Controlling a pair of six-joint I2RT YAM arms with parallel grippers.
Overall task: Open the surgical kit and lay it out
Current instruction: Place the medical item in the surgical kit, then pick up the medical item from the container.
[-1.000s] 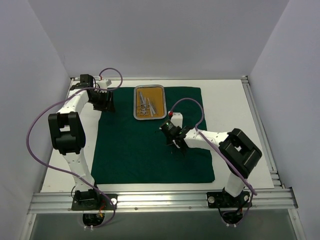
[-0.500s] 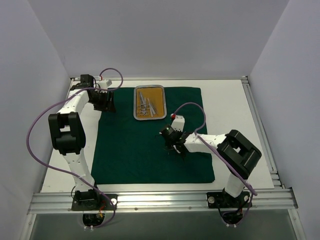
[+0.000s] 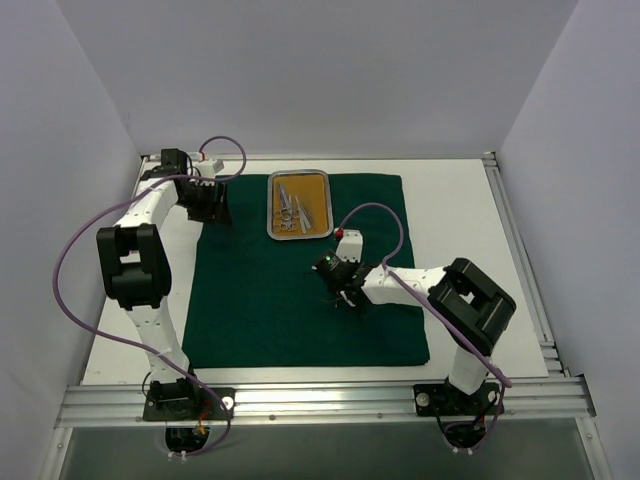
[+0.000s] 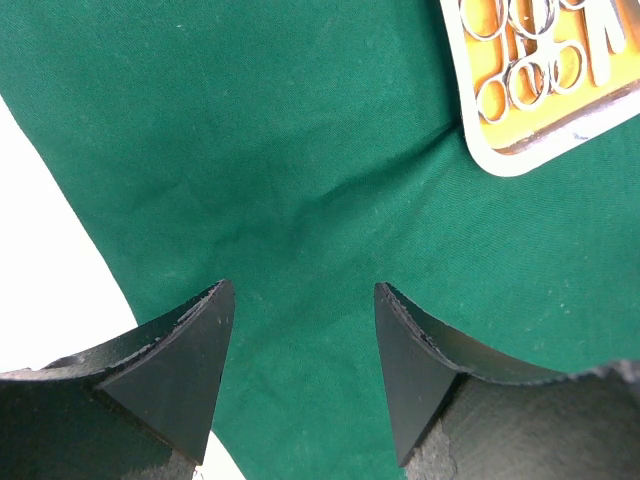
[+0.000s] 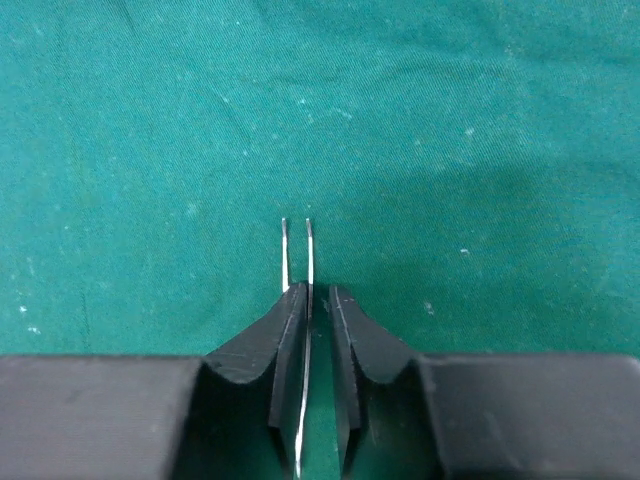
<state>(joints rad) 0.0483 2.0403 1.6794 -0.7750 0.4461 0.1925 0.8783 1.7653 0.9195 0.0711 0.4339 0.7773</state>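
Surgical kit lies opened on a white table [image 3: 455,205]. Its dark green cloth [image 3: 280,310] is spread flat across the middle of the overhead frame. The steel tray [image 3: 271,205] sits at the cloth's upper edge, centre frame, with scissor-handled instruments [image 3: 293,207] lying on its orange floor. The left gripper [image 4: 302,288] hovers over the cloth's upper-left corner, just left of the tray, its fingers spread wide and holding nothing. The tray's rounded corner shows at the upper right of that wrist view. The right gripper [image 5: 318,292] is below and to the right of the tray, over bare cloth. Its fingers are drawn narrow around a pair of tweezers [image 5: 309,255], whose two thin tips stick out past the fingertips.
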